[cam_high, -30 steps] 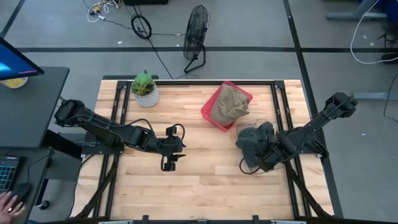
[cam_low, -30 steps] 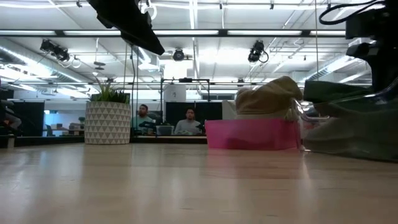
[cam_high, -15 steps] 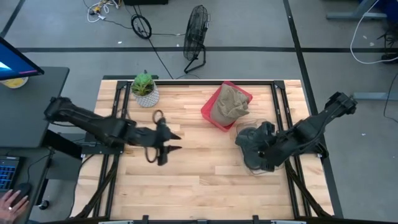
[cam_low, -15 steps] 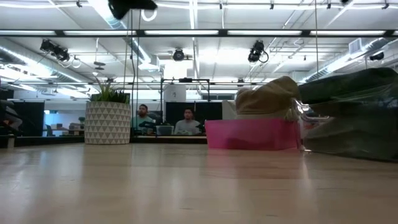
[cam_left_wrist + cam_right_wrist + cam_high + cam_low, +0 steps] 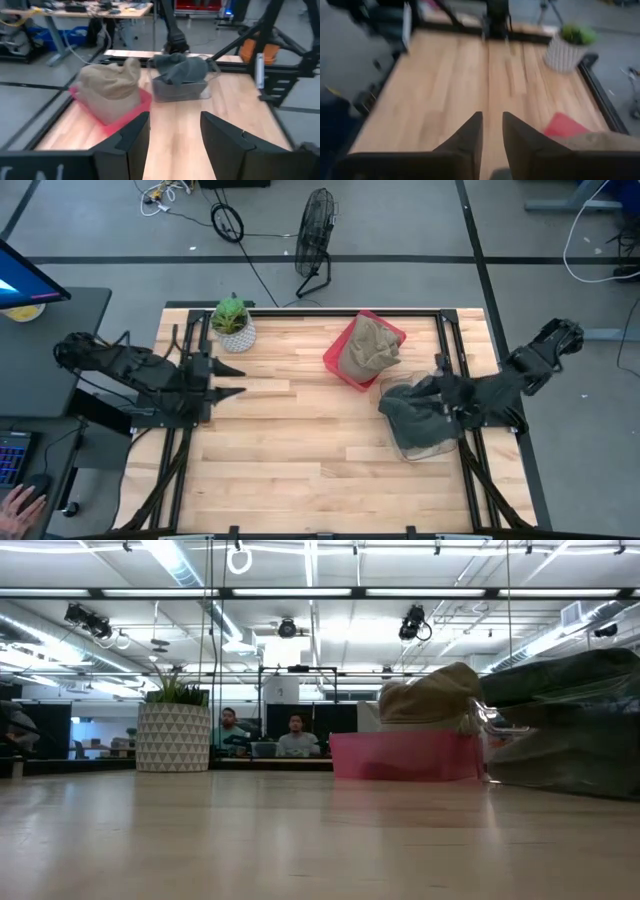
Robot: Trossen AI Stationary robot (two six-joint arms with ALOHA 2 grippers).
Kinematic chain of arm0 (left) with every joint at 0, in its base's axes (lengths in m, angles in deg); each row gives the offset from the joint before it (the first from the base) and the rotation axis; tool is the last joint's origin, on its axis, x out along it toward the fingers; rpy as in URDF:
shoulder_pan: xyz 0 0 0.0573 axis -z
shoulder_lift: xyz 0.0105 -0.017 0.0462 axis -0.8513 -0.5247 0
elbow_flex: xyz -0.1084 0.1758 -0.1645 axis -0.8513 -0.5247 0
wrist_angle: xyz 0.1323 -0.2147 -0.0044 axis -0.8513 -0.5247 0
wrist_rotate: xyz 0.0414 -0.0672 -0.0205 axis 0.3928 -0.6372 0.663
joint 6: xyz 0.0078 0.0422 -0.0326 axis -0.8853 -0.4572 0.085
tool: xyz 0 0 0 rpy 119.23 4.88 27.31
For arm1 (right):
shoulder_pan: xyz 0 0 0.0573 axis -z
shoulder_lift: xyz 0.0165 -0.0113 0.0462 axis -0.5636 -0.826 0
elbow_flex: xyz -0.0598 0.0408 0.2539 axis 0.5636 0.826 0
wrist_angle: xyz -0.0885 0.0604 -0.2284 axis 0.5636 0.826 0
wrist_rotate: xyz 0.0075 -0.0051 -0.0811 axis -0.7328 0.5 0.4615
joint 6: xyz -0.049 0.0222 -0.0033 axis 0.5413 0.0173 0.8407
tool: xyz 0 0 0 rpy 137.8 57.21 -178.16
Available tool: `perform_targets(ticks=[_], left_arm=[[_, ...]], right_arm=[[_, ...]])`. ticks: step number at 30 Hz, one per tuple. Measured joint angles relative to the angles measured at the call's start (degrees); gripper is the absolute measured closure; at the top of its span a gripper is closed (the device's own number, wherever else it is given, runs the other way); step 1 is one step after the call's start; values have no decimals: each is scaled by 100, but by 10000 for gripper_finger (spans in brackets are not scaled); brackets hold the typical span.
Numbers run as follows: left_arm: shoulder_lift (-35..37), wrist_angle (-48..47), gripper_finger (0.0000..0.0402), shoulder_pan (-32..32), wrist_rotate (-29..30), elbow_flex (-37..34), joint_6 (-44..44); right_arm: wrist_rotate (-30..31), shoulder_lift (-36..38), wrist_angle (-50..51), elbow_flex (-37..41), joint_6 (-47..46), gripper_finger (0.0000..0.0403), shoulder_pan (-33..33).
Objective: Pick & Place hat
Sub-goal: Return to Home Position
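A dark grey hat [image 5: 408, 410] lies crumpled in a clear container [image 5: 425, 452] near the table's right edge; the left wrist view shows the hat [image 5: 180, 67] heaped over the container's rim. A tan hat [image 5: 370, 345] sits in a red bin [image 5: 335, 360] just beyond it. My right gripper [image 5: 437, 388] hovers at the container's right side, slightly open [image 5: 492, 117], touching nothing. My left gripper [image 5: 243, 379] is open at the table's left edge, pointing toward the hats [image 5: 175, 125].
A potted plant [image 5: 233, 323] in a white patterned pot stands at the far left corner. Bare wood lies between the left gripper and the bins. In the low view the red bin [image 5: 405, 755] and the clear container [image 5: 570, 730] stand at the right, with people seated in the room behind.
My left arm has pulled back from the table's middle toward the left edge, turning its fingers level to point right. My right arm has drawn back off the grey hat toward the right edge. The grey hat is still heaped over the clear container's rim.
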Motion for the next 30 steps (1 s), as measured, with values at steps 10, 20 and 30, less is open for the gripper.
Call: perform_targets(ticks=[10,20,30], left_arm=[[1236,1582,223,11,141,-1990,-581],[2337,2482,223,-635,226,-2769,-1383],[2995,3466,223,-1082,-105,-4280,-1047]], right_arm=[[-362,2320,-3501,3191,1583,339,129],[-693,3994,-3748,4290,2087,340,836],[-799,5100,-4563,5504,1847,340,1156]])
